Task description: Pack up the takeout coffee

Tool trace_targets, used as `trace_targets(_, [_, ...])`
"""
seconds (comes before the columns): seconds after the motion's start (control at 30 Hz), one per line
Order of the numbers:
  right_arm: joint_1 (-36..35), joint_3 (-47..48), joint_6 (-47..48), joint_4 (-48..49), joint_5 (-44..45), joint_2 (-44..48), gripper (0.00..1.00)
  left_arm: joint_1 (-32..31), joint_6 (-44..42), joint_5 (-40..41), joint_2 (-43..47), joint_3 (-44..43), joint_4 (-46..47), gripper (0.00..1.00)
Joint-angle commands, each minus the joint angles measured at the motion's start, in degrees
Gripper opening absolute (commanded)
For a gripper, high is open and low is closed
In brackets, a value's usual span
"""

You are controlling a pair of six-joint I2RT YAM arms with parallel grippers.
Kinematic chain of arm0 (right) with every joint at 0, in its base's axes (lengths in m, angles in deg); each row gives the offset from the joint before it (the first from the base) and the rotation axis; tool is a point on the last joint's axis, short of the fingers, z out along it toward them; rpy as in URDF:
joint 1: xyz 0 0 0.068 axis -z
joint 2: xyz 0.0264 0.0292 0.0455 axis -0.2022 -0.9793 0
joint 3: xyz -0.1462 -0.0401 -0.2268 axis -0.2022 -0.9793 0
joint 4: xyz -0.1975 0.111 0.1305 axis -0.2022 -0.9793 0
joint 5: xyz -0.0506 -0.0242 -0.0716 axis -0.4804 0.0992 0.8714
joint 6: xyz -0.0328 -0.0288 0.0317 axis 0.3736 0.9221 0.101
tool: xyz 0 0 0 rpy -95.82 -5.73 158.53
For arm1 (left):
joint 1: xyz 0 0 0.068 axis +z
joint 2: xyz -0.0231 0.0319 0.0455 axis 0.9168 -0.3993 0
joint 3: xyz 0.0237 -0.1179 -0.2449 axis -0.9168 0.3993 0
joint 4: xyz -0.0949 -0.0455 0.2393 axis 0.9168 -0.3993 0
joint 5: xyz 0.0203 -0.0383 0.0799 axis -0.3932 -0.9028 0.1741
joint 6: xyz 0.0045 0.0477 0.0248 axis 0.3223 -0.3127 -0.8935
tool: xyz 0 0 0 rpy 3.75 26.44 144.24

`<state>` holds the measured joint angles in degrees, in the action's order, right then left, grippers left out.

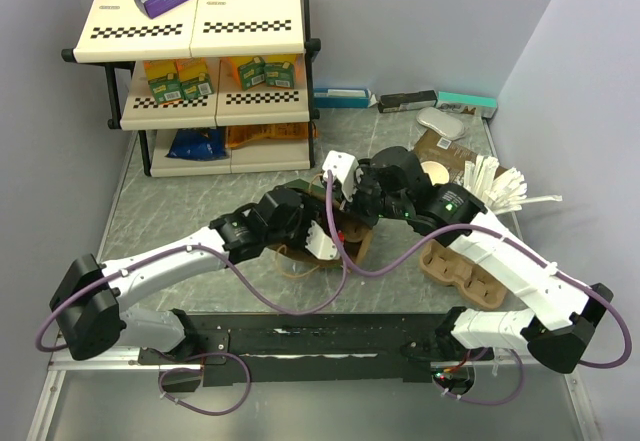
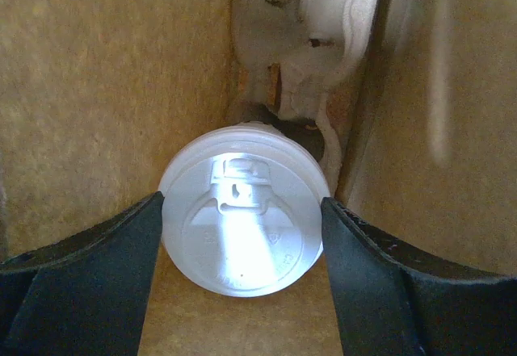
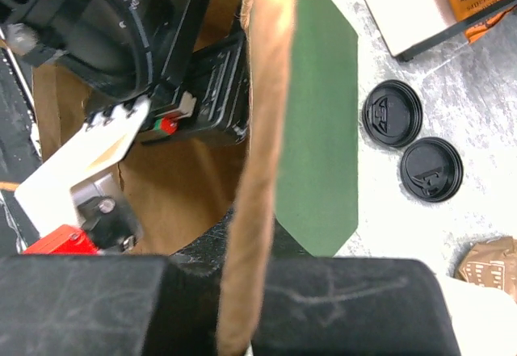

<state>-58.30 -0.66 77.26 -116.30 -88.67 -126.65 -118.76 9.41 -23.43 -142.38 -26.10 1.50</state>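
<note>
Left wrist view: the left gripper is down inside a brown paper bag. Tan walls rise on both sides. A small white paper takeout cup with a white plastic sip lid sits between the two black fingers. Each finger meets the lid's rim with no visible gap, so the gripper is clamped on the cup. Only the lid shows and the cup body is hidden beneath it. I cannot tell whether the cup rests on the bag floor.

Right wrist view: the right gripper is pinched closed on the bag's upper edge. That edge runs as a thin tan strip straight up between the fingers. To the strip's left, the left arm's black and white wrist housing fills the bag mouth. To its right lies a flat green panel, then two round black plastic lids, just beside each other on the grey table.

Top view: both arms meet over the bag at table centre. A second small white cup, open with a pale tan inside, stands behind the right arm. It is near a grey tumbler of white sticks. A brown moulded-pulp cup tray lies at the right, partly under that arm. A cream shelf rack stands at the back left.
</note>
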Motion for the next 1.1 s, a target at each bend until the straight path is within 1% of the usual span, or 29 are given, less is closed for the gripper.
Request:
trace_targets(0.0, [-0.65,4.43,-1.3,1.33,-2.72,0.62,0.0,1.93,2.43,-0.19,-0.81,-1.53,-0.01,0.01])
trace_targets(0.17, [-0.65,6.36,-3.14,0.71,-4.3,-0.17,0.0,4.74,5.33,-0.99,-2.67,-4.44,-3.44,0.01])
trace_targets(0.33, [-0.74,7.24,-4.73,1.06,-5.01,-0.35,0.0,6.85,4.9,-4.06,-1.18,-4.8,-3.88,0.01])
trace_targets(0.57, [-0.83,5.22,-4.11,2.47,-3.26,-0.35,0.0,7.2,1.73,-9.17,2.69,-2.16,-6.52,0.01])
trace_targets(0.7, [-0.83,5.13,-3.41,2.91,-2.37,-0.52,0.0,7.2,0.15,-10.83,3.13,-2.51,-10.2,0.01])
trace_targets(0.9, [-0.83,5.57,-2.1,2.91,-3.34,-0.96,0.0,5.89,-1.25,-13.56,4.27,-3.91,-13.98,0.01])
trace_targets(1.03, [-1.09,4.96,0.54,3.87,-2.38,-1.22,0.0,5.62,-3.1,-19.0,5.33,-6.28,-18.98,0.01])
trace_targets(1.07, [-1.18,4.78,2.2,4.4,-0.89,-1.22,0.0,5.54,-3.1,-20.49,5.42,-6.55,-19.26,0.01])
